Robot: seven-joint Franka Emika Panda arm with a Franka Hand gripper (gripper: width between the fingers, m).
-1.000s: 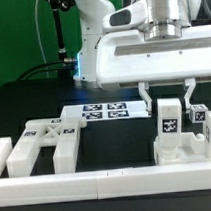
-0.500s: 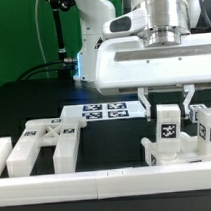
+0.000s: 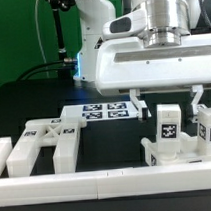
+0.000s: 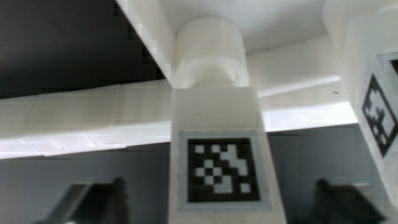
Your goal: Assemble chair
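Our gripper [image 3: 169, 107] hangs with its jaws spread wide, one finger on each side of the upright leg [image 3: 169, 125], gripping nothing. In the wrist view there's a clear gap between the fingers [image 4: 98, 205] and the leg on both sides. The leg stands on the seat piece [image 3: 156, 153] at the exterior view's right, snug against the front rail [image 3: 97, 179], which we guess braces it. The other frame [image 3: 45, 145] waits at the exterior view's left.
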